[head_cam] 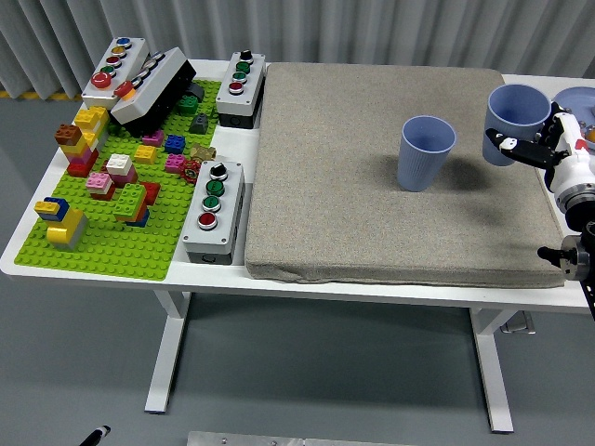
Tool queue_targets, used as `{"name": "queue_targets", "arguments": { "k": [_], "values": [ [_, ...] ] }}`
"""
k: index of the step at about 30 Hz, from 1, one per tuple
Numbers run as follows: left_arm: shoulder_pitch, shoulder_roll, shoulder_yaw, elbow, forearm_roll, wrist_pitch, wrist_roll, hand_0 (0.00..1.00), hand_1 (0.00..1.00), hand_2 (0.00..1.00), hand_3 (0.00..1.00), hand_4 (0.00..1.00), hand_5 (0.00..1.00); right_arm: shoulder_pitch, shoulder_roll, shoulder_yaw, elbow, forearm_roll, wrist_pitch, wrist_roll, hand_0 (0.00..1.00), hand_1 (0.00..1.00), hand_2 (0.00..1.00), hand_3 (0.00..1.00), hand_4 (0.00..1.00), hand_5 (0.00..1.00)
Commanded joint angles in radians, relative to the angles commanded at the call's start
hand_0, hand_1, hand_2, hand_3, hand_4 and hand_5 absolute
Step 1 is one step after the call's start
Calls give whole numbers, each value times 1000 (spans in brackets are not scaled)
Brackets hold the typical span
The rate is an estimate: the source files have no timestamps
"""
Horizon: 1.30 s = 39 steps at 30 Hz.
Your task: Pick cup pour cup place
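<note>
A white worktop [28, 255] on white legs stands on a grey floor, with grey pleated curtain behind; a grey padded mat [372, 186] covers most of it; a blue cup [426, 152] stands upright mid-mat; the right hand [544, 149] grips a second blue cup [515, 121], upright at the mat's right edge; to the left lie a green baseplate [121, 246] with coloured bricks and several button boxes [214, 210].
</note>
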<state>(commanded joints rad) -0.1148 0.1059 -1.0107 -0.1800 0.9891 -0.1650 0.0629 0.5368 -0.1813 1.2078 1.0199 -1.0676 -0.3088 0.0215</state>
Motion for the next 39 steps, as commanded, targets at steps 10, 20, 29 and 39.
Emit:
{"name": "queue_targets", "arguments": {
  "k": [10, 20, 29, 39],
  "values": [
    [0, 1, 1, 0, 0, 0, -1, 872, 834, 897, 793, 646, 998, -16, 10, 1, -48, 52, -13, 52, 794, 642, 534, 630, 678, 37],
    [1, -1, 6, 0, -1, -1, 0, 872, 834, 897, 793, 646, 998, -26, 15, -36, -83, 75, -25, 112, 798, 644, 532, 629, 677, 36],
    [0, -1, 7, 0, -1, -1, 0, 872, 833, 897, 793, 647, 998, -25, 16, -61, -139, 101, -19, 179, 815, 649, 534, 630, 676, 37],
    [-6, -2, 7, 0, 0, -1, 0, 872, 834, 897, 793, 647, 998, -15, 15, -75, -183, 129, -9, 202, 820, 663, 542, 642, 676, 38]
  ]
}}
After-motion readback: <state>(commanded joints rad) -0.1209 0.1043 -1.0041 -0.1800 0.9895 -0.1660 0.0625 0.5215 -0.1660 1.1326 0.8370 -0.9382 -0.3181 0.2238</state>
